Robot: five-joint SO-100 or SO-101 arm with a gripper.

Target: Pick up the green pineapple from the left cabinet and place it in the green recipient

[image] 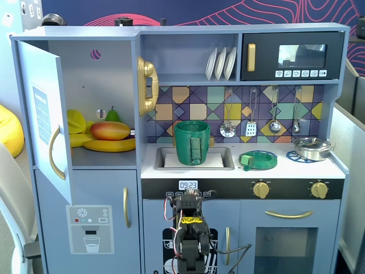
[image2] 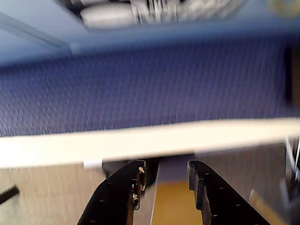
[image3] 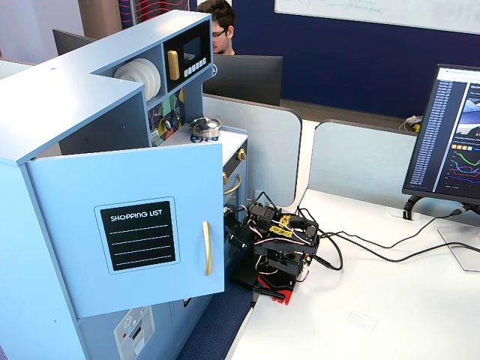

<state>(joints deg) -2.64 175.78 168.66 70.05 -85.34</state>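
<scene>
1. The left cabinet (image: 97, 103), a tall pale blue-grey toy-kitchen compartment, stands open in a fixed view, its door (image: 43, 123) swung out to the left with a curved gold handle (image: 54, 154). In another fixed view the door (image3: 131, 225) carries a black "SHOPPING LIST" label.
2. The green recipient (image: 192, 141), a tall dark-green cylindrical pot with a wide rim and a vertical strap handle facing the camera, stands upright in the sink, right of the cabinet.
3. The green pineapple cannot be made out among the fruit on the cabinet shelf.
</scene>
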